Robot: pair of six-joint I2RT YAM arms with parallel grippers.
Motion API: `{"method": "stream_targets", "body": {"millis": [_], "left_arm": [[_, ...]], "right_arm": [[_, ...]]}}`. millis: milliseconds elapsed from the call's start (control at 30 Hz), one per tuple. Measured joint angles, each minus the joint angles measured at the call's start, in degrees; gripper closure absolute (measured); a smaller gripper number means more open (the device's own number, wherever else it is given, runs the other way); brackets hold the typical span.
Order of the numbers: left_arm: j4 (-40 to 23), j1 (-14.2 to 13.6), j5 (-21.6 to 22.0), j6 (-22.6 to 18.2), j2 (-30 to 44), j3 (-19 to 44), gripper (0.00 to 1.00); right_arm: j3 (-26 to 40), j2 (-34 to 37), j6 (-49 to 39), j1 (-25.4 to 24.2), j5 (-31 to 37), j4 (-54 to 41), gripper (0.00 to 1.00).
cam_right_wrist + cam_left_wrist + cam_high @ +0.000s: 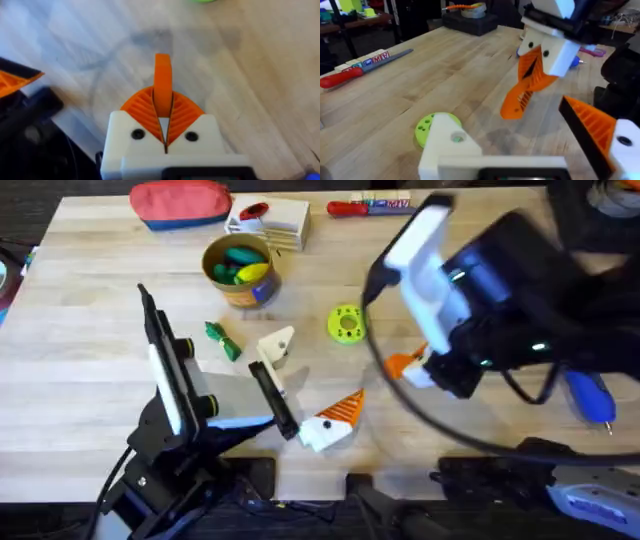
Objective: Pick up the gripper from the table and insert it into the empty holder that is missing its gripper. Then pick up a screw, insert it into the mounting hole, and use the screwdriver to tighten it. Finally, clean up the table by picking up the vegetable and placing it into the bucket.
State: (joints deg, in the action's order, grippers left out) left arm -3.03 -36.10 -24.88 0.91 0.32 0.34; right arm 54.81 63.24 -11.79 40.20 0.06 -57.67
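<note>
Layout on table [90, 370]: bucket [243, 275] stands toward the far side, left of centre, with toy items inside. Box [270, 222] just behind it; pouch [181, 204] to the box's left. Red-handled file [350, 208] at the far edge, right of the box. Vegetable [222, 340] lies in front of the bucket. Disc with a hole [346, 323] to the vegetable's right. Screwdriver [590, 397] lies near the right edge.
</note>
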Motion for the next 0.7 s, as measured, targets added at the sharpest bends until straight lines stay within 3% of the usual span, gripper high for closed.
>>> {"method": "stream_targets", "body": {"millis": [200, 367, 533, 700], "left_arm": [[0.00, 0.00, 0.00, 0.00, 0.00, 0.00, 0.050], [0.00, 0.00, 0.00, -0.01, 0.00, 0.00, 0.050], [0.00, 0.00, 0.00, 0.00, 0.00, 0.00, 0.049], [0.00, 0.00, 0.00, -0.01, -0.01, 0.00, 0.049]], "right_arm": [[0.15, -10.57, 2.76, -15.57, -11.85, 11.01, 0.996], [-0.98, -10.59, 9.47, -29.03, -31.63, 18.15, 0.996], [-3.49, -1.01, 14.28, -33.84, -49.95, 16.83, 0.996], [-3.87, 9.32, 16.36, -33.33, -65.34, 16.93, 0.997]]}}
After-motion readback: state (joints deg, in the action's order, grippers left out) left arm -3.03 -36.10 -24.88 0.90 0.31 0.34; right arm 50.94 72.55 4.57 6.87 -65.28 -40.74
